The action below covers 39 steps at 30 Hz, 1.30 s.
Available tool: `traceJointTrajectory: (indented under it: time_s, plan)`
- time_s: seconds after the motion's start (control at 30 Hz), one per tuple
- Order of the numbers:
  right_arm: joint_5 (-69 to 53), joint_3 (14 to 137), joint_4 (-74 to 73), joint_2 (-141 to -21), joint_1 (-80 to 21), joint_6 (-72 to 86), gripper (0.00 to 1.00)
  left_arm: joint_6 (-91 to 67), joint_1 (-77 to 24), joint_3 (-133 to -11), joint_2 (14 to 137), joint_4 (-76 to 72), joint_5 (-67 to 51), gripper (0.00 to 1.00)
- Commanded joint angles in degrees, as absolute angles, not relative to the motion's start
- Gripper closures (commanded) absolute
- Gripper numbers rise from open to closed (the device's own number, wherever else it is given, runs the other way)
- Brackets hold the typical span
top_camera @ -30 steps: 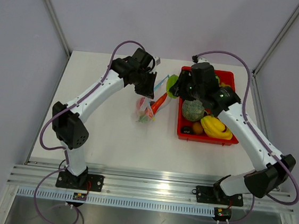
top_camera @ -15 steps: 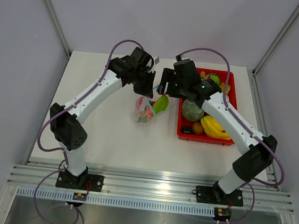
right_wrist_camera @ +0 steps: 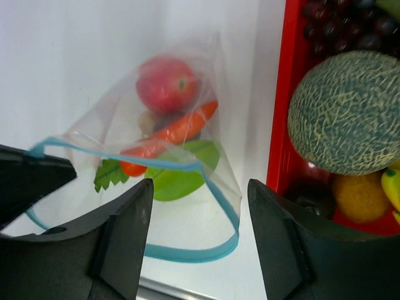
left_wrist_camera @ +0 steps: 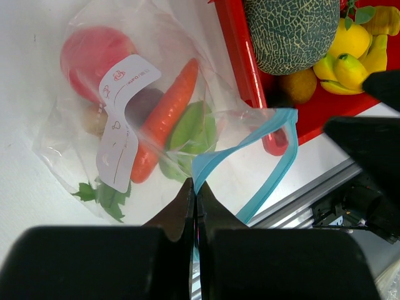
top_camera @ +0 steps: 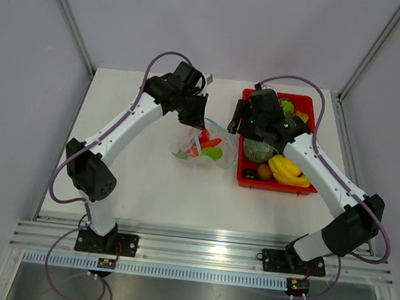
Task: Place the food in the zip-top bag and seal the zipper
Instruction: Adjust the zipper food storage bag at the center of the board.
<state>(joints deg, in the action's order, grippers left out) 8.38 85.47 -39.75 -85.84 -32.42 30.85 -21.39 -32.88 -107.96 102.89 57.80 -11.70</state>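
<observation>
1. You are pinching the bag's rim with the left gripper [left_wrist_camera: 195, 195]. Its fingers are closed tight on the blue zipper [right_wrist_camera: 187, 254], with no gap showing between them in the left wrist view. Aim for a firm, steady pinch, because that single hold is propping the mouth open.

2. You are working with the bag [top_camera: 204, 149] hanging from the left gripper between the two arms, its mouth gaping toward the tray. It is already holding a red fruit [left_wrist_camera: 94, 53], a carrot [left_wrist_camera: 165, 119], a green leaf [left_wrist_camera: 194, 131] and some leafy greens. Raising the pinched edge a little would probably widen the opening and stop the loaded pieces from rolling out.

3. You are hovering the right gripper [right_wrist_camera: 200, 184] beside the bag's mouth, close to the tray's near wall. Its fingers are spread wide and are carrying nothing. So the step in hand looks like fetching another piece.

4. You are drawing from the red tray [top_camera: 275, 186], just right of the bag, where a melon [top_camera: 257, 149], bananas [top_camera: 287, 170] and smaller fruits are waiting.
   - Consider taking a small fruit first, since the melon looks like a tight fit for this bag.
   - Approach each piece from straight above, carry it over the open rim, and let go only once it is inside.
   - Avoid brushing the loose side of the zipper, which could fold the mouth shut.
</observation>
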Motion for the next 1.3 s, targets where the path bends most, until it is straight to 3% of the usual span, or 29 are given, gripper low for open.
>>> traceJointTrajectory:
  time_s: [0.0,0.2,0.4,0.63,0.73,0.77,0.83,1.03,1.27]
  plan:
    - [2.3,81.9,-36.4,-85.6,-33.0,32.9,0.3,-20.8,-32.5,-110.7,100.4,57.3,-11.8,1.0]
    - [2.6,73.7,-35.1,-81.2,-34.0,35.8,0.21,-21.1,-32.3,-110.7,100.3,57.4,-11.6,1.0]
    - [0.2,66.5,-32.5,-78.0,-34.4,39.4,0.2,-21.3,-32.2,-110.6,99.8,57.5,-11.3,1.0]
    - [-2.6,61.4,-24.5,-79.9,-38.9,45.9,0.41,-22.0,-32.1,-110.7,99.8,57.6,-11.8,1.0]
    - [-2.3,63.3,-23.8,-81.9,-39.3,46.2,0.72,-21.7,-32.0,-110.6,99.5,57.7,-11.3,1.0]
    - [-1.0,64.5,-24.9,-82.4,-39.2,44.9,0.86,-21.5,-32.0,-110.5,99.3,58.0,-11.1,1.0]
    - [1.5,71.5,-27.8,-84.1,-39.3,42.5,0.99,-20.5,-31.2,-111.2,99.1,59.0,-9.7,1.0]
    - [2.6,94.8,-36.9,-88.8,-39.3,32.1,1.0,-19.1,-23.1,-116.4,96.4,63.0,-6.1,1.0]
    - [1.3,89.0,-34.8,-92.5,-39.2,31.9,1.0,-19.7,-21.4,-111.6,93.0,60.1,-7.6,1.0]
